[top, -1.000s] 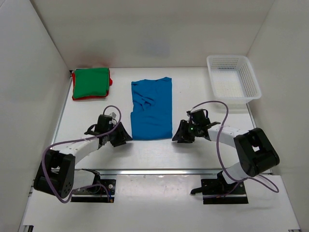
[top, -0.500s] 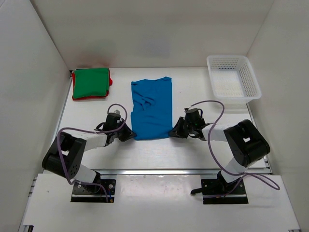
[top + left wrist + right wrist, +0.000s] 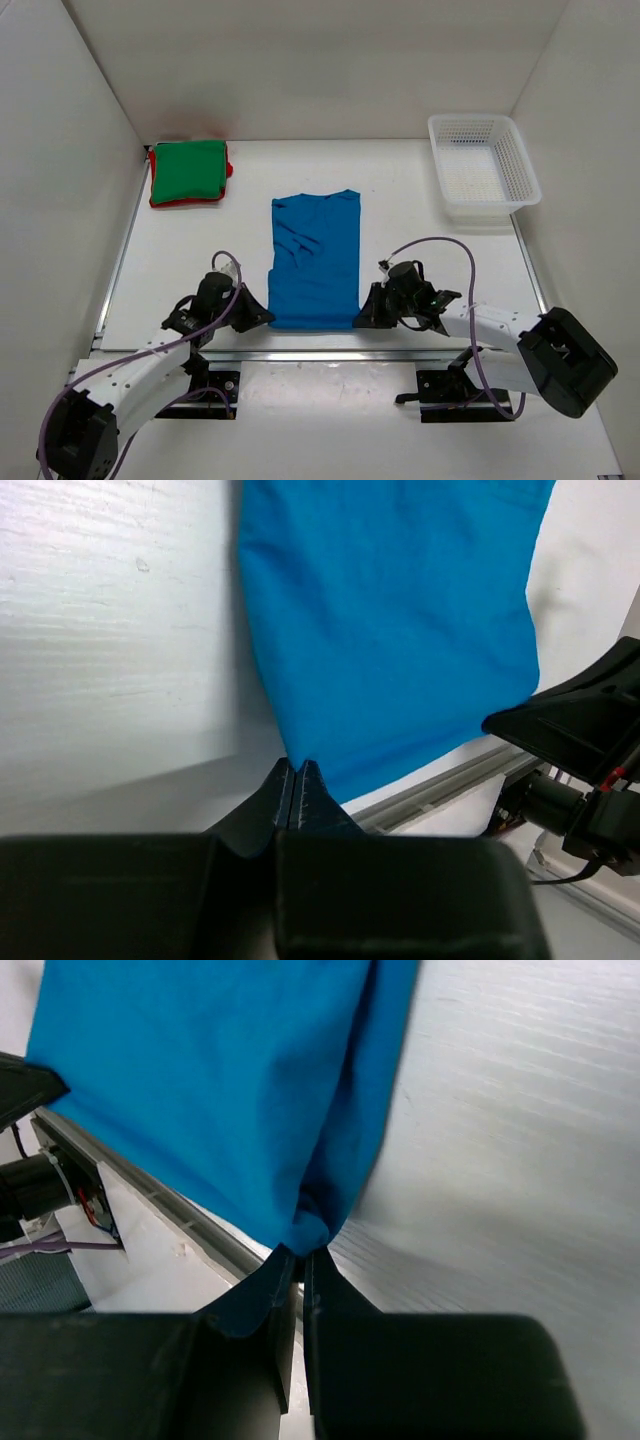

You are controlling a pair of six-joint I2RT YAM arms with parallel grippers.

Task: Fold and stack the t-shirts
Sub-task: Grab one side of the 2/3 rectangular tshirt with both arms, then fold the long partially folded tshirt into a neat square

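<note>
A bright blue t-shirt [image 3: 315, 262] lies lengthwise in the middle of the table, its near hem at the front edge. My left gripper [image 3: 268, 318] is shut on the near left corner of the blue t-shirt [image 3: 385, 620]. My right gripper [image 3: 360, 318] is shut on the near right corner of the blue t-shirt [image 3: 220, 1080], the cloth bunched between the jaws. At the far left a folded green t-shirt [image 3: 187, 170] lies on a red t-shirt [image 3: 226, 172], of which only an edge shows.
A white mesh basket [image 3: 482, 170] stands at the far right corner. White walls enclose the table on the left, back and right. A metal rail [image 3: 320, 355] runs along the front edge, close under the held hem.
Both grippers closed on the near corners of the blue t-shirt and drew it toward the front edge. The shirt now lies nearer to me than before.
</note>
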